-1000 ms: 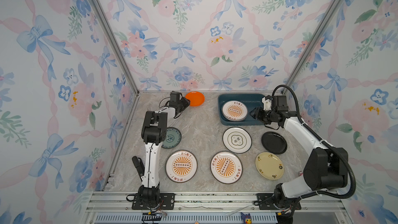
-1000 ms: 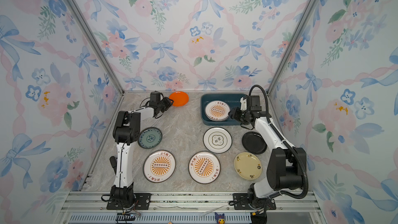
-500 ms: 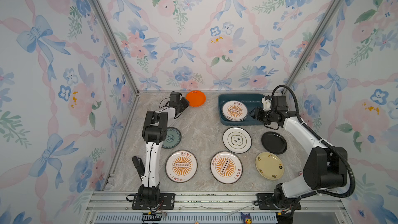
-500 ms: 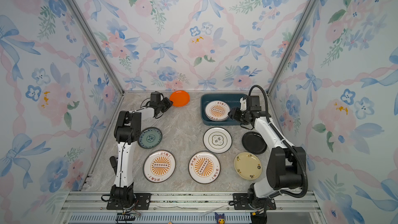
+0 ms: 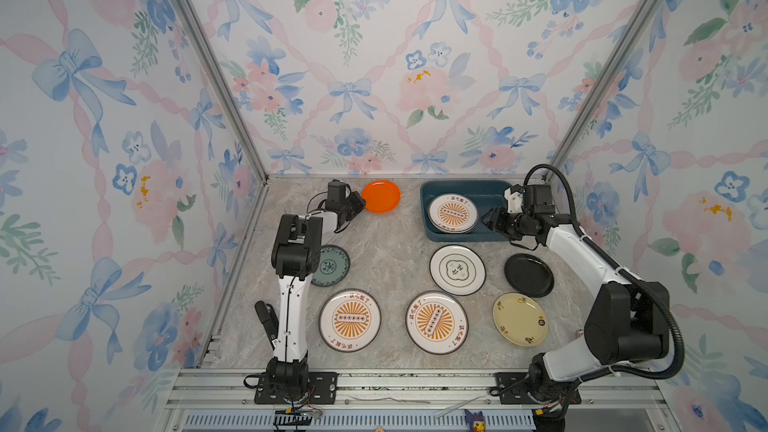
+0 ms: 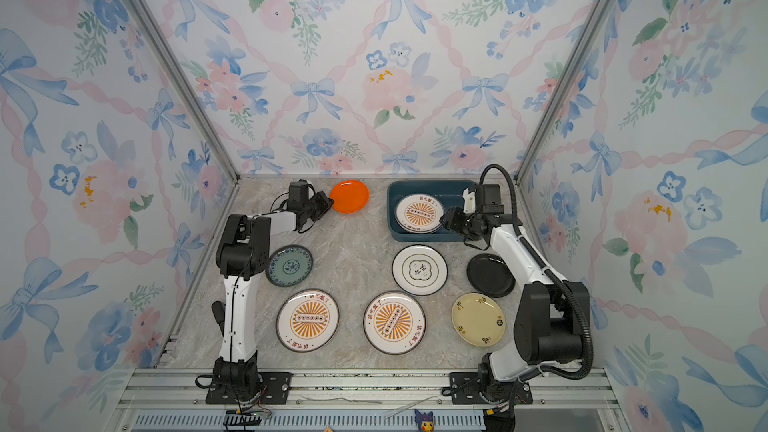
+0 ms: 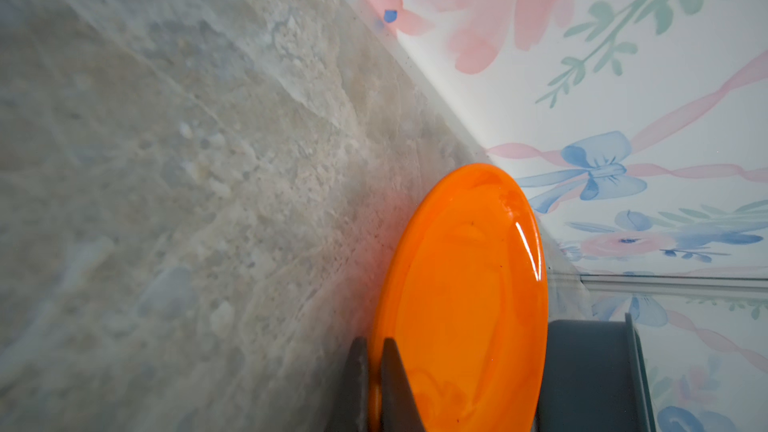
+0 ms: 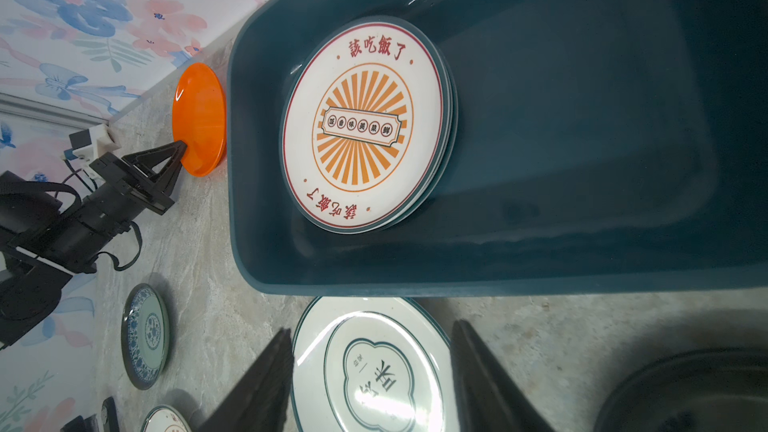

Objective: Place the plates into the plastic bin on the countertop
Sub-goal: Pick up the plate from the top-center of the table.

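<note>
While six other plates lie flat on the marble table (image 5: 386, 251), both top views show the left tool (image 5: 360, 206) clenched on the rim of the orange plate (image 5: 381, 196) near the back wall. The plastic bin (image 5: 492, 201) sits further along that wall. It holds a short stack topped by a sunburst plate (image 5: 453, 213), and the right tool (image 5: 487, 220) hovers beside the stack.

Left wrist view: two dark fingers (image 7: 395, 371) pinch the orange rim.

Right wrist view: the right tool (image 8: 372, 330) is spread wide, grasping nothing.
</note>
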